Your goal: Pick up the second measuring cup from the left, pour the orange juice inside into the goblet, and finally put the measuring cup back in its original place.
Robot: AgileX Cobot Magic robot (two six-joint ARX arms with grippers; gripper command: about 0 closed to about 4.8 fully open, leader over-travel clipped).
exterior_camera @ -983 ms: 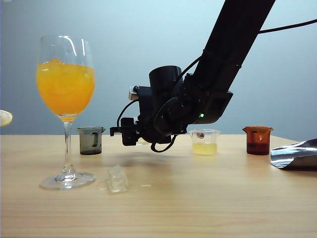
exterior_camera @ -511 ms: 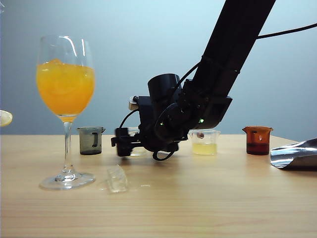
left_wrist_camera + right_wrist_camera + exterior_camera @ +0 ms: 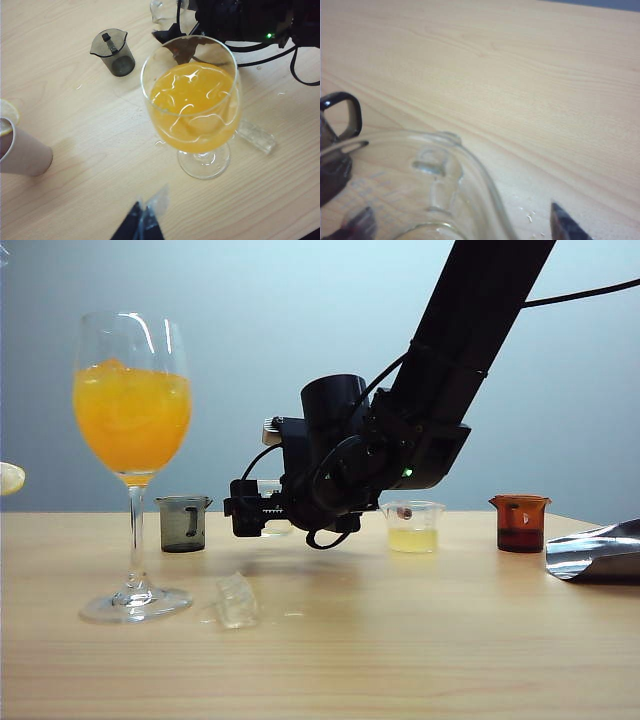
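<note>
- Desk point(image 3: 420, 640): pale wood grain. Far edge meets a plain grey-blue wall.
- Right arm point(image 3: 470, 350): black, comes down from upper right. Its bulk hides part of the cup row behind it.
- Goblet point(image 3: 130, 335): upright at left front, well apart from the arm. The orange juice point(image 3: 132, 415) fills most of its bowl.
- Shiny metal scoop point(image 3: 597, 550): right edge, cut off by the frame.
- Beige cylinder point(image 3: 22, 152): only in the left wrist view, cut off at the edge; contents unclear.
- Right pincer point(image 3: 247, 512): low over the desk, between the smoky grey cup point(image 3: 183, 523) and the cup of pale yellow liquid point(image 3: 413, 528). Fingers apart, either side of the second measuring cup point(image 3: 440, 165), with bare desk showing between one fingertip and the glass.
- Second measuring cup: stands on the desk in the row and looks empty. Mostly masked by the pincer from outside.
- Red-brown cup point(image 3: 520, 523): far right of the row.
- Left pincer point(image 3: 146, 217): high above the desk, facing the goblet. Only the tips show at the frame edge; they are together.
- Clear ice piece point(image 3: 237, 600): lying beside the goblet's foot.
- Pale yellowish shape point(image 3: 10, 478): left edge, cut off, unidentifiable.
</note>
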